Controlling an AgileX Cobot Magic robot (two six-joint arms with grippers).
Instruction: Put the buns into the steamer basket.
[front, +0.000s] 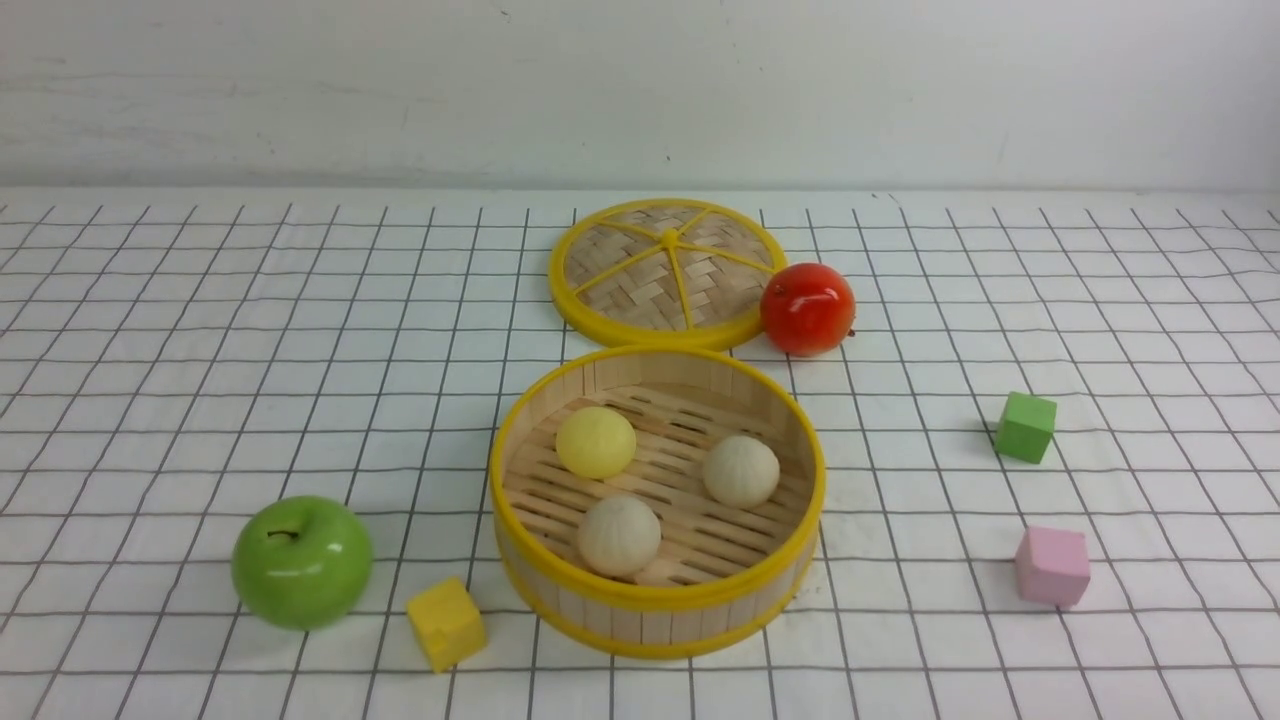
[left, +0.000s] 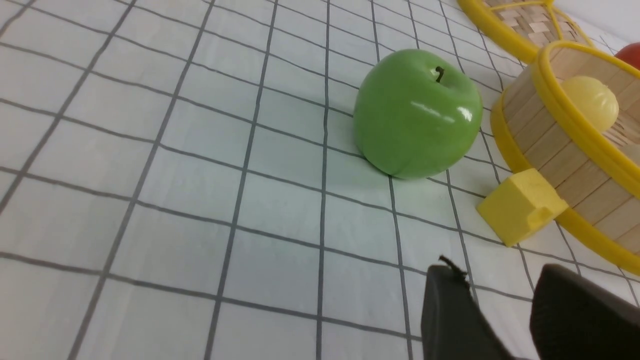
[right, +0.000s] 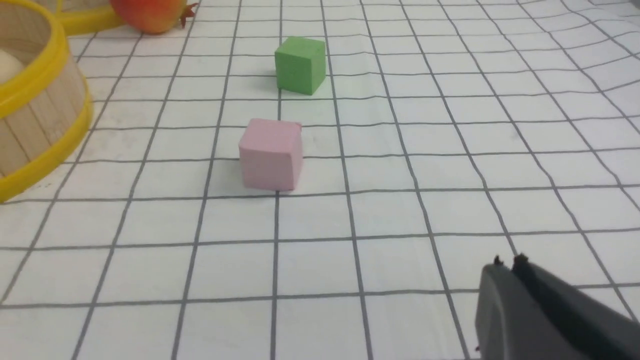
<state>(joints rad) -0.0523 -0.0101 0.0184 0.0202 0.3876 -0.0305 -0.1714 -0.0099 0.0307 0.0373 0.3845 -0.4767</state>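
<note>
Right hand (right: 507, 262) shut, buns (front: 618, 535) perhaps basketed

Three buns (front: 620, 535) are held in the steamer basket (front: 655, 600); the lid (front: 665, 272) is placed behind it, an apple (front: 301, 561) near-left.

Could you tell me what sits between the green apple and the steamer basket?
A yellow cube lies between the green apple and the steamer basket, close to the basket's wall; both the front and left wrist views show it.
</note>
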